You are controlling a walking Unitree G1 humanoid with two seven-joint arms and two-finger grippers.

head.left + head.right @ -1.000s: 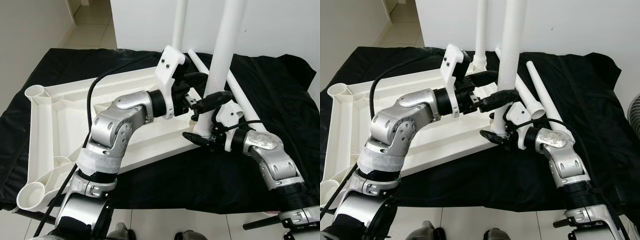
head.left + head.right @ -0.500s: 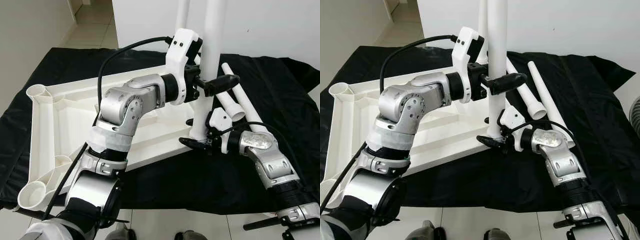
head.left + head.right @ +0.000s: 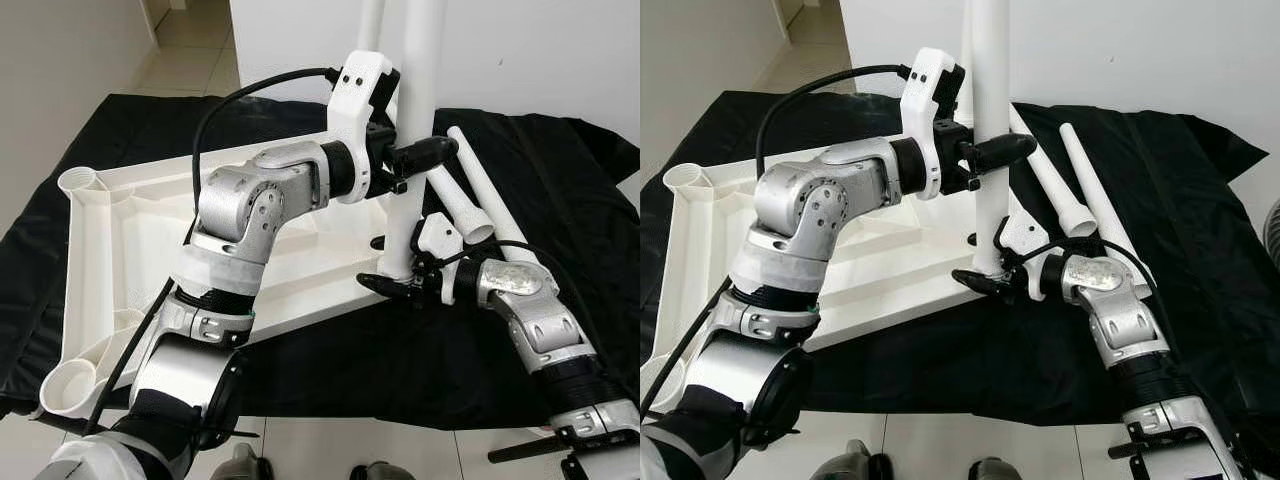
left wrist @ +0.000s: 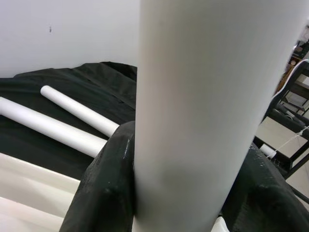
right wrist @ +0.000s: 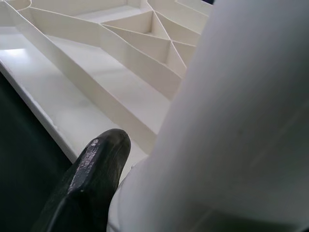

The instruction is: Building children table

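Observation:
A white children's table top lies upside down on a black cloth. One white table leg stands upright in the near right corner socket. My left gripper is shut on this leg partway up, and one black finger presses its side. My right gripper is shut around the leg's base just above the socket, with a finger against the leg. A second leg stands upright at the far corner.
Two loose white legs lie side by side on the black cloth to the right of the table top. Open sockets show at the table top's left corners. A white wall rises behind, and tiled floor lies in front.
My left gripper has closed on the leg. The leg now stands straighter. The right gripper stays at the base.

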